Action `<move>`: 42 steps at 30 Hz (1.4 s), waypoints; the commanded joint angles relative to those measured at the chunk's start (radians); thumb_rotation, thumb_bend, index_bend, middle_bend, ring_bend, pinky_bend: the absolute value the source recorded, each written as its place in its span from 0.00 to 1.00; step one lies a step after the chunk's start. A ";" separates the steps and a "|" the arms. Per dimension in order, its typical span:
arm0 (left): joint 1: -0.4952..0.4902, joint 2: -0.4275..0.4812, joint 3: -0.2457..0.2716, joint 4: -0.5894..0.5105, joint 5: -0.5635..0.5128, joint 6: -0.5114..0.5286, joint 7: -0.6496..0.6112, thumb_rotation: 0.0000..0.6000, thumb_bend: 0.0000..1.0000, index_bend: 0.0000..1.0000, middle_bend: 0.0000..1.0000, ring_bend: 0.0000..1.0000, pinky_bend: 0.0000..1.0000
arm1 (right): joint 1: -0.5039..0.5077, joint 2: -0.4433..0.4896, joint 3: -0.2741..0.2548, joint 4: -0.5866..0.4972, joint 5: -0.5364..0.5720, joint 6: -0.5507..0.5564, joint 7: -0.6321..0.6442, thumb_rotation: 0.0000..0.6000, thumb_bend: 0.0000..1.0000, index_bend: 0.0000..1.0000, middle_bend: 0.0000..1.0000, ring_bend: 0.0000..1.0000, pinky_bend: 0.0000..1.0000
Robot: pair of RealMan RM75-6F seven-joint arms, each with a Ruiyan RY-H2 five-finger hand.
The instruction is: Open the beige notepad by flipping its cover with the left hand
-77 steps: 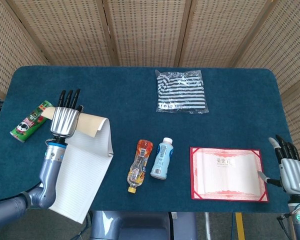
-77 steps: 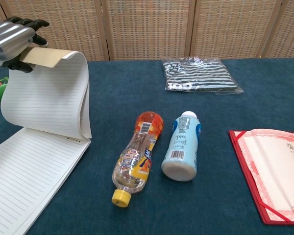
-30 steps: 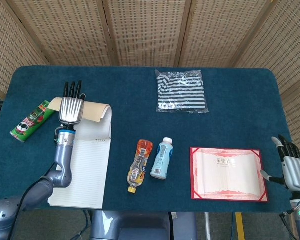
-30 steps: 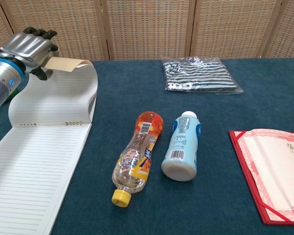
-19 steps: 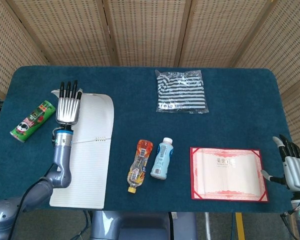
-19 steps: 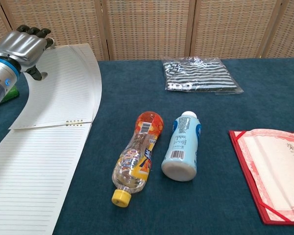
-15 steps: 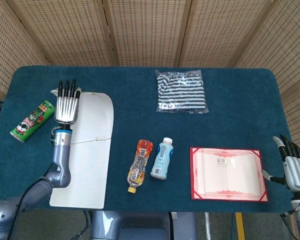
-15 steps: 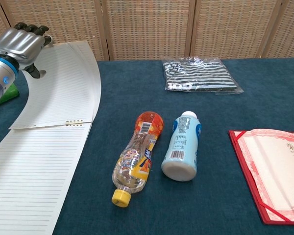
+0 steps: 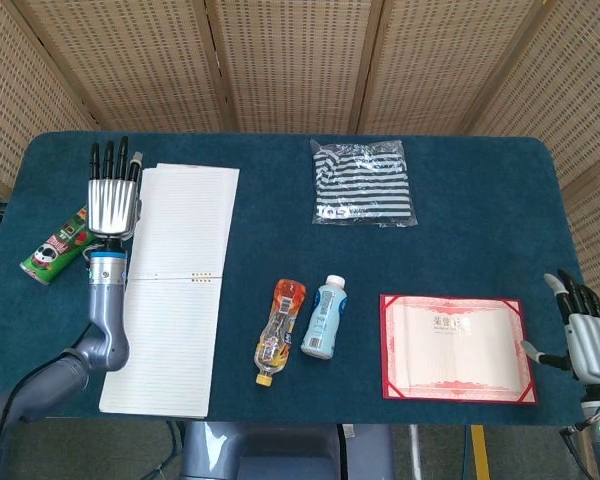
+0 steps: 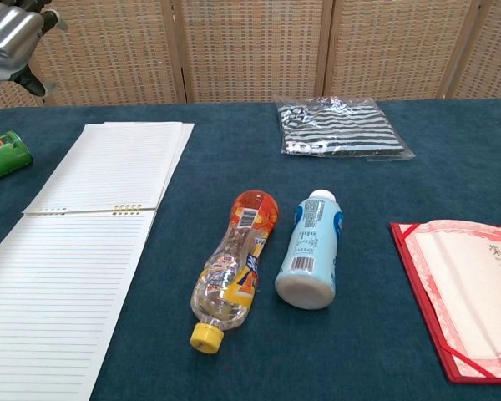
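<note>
The notepad (image 9: 175,280) (image 10: 75,251) lies flat and fully spread open on the blue table, white lined pages up, its flipped part stretched toward the back. No beige cover shows. My left hand (image 9: 112,193) (image 10: 12,33) hovers just left of the pad's far half, raised above the table, fingers straight and apart, holding nothing. My right hand (image 9: 588,335) sits off the table's front right corner, fingers apart and empty, seen only in the head view.
A green snack can (image 9: 60,246) (image 10: 0,156) lies left of the pad, near my left hand. An orange bottle (image 9: 280,331) and a white-blue bottle (image 9: 323,316) lie mid-table. A red certificate folder (image 9: 457,347) lies at front right, a striped bagged cloth (image 9: 364,182) at the back.
The curled cover and pages went over and now lie flat on the table. My left hand let go of them, rose and shifted left and back. The right hand stayed put.
</note>
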 commanded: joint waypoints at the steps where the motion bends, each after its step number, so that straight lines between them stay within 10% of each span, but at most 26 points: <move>1: 0.032 0.074 0.004 -0.108 -0.004 0.010 0.021 1.00 0.28 0.00 0.00 0.00 0.00 | -0.001 0.000 0.000 -0.002 -0.001 0.003 -0.005 1.00 0.21 0.03 0.00 0.00 0.00; 8: 0.125 0.221 0.044 -0.388 -0.011 0.036 0.027 1.00 0.00 0.00 0.00 0.00 0.00 | 0.000 -0.001 -0.006 -0.013 -0.007 0.003 -0.026 1.00 0.21 0.03 0.00 0.00 0.00; 23: 0.347 0.414 0.219 -0.846 -0.040 0.118 0.025 1.00 0.00 0.00 0.00 0.00 0.00 | -0.003 0.000 -0.009 -0.026 -0.006 0.011 -0.061 1.00 0.21 0.03 0.00 0.00 0.00; 33: 0.495 0.377 0.378 -0.865 0.121 0.268 -0.026 1.00 0.00 0.00 0.00 0.00 0.00 | 0.000 -0.009 -0.012 -0.032 -0.006 0.011 -0.095 1.00 0.21 0.03 0.00 0.00 0.00; 42: 0.543 0.362 0.403 -0.817 0.193 0.328 -0.035 1.00 0.00 0.00 0.00 0.00 0.00 | 0.003 -0.017 -0.014 -0.033 -0.002 0.006 -0.115 1.00 0.21 0.03 0.00 0.00 0.00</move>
